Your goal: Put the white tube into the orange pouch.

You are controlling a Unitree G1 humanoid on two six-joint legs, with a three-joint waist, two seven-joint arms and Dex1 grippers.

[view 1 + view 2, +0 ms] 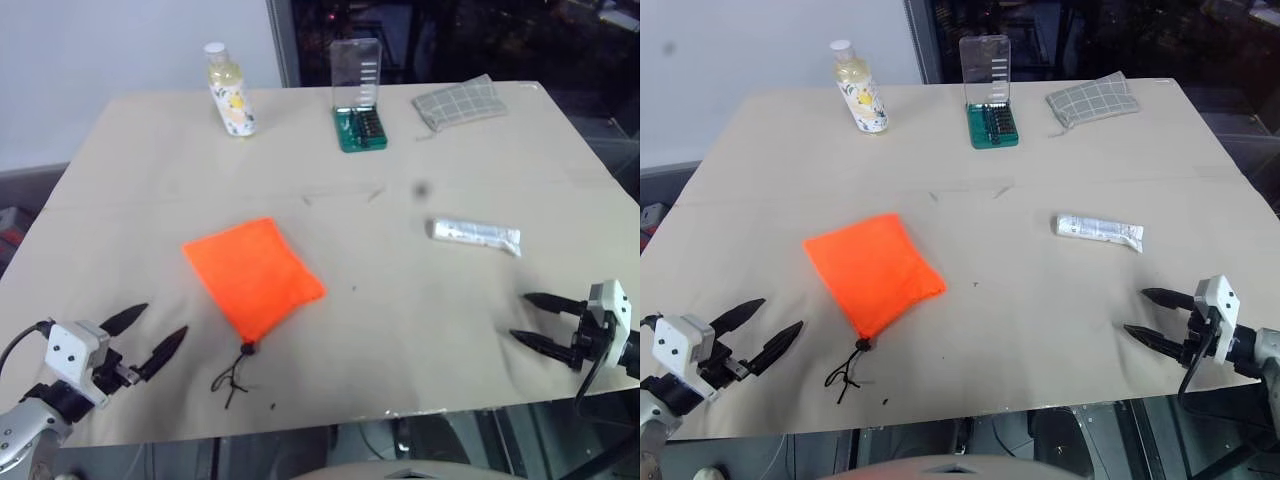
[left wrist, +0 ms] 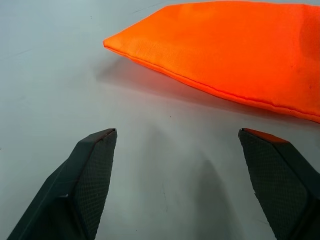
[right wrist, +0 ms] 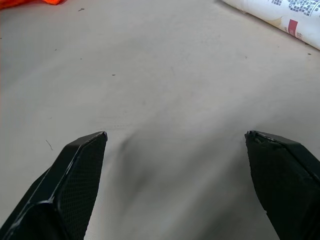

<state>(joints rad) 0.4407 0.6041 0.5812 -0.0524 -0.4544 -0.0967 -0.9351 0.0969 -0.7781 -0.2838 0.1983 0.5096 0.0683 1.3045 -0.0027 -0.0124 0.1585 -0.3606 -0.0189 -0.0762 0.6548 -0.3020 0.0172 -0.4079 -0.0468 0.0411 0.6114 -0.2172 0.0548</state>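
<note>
Left eye view: an orange pouch (image 1: 254,275) lies flat at center-left of a beige table (image 1: 330,190), its black drawstring cord (image 1: 234,377) trailing toward the lower edge. The white tube (image 1: 476,235) rests right of center, well apart from the pouch. The left gripper (image 1: 155,340) sits at lower left and the right gripper (image 1: 532,320) at lower right, both with fingers spread and empty. Along the top stand a yellowish bottle (image 1: 229,91), a green bit set (image 1: 359,128) with its clear lid up, and a grey checked cloth (image 1: 459,102).

Left wrist view: 2 black fingers (image 2: 90,175) stand wide apart; the pouch spans the upper right.

Right wrist view: fingers parted over bare table, the tube at upper right.
</note>
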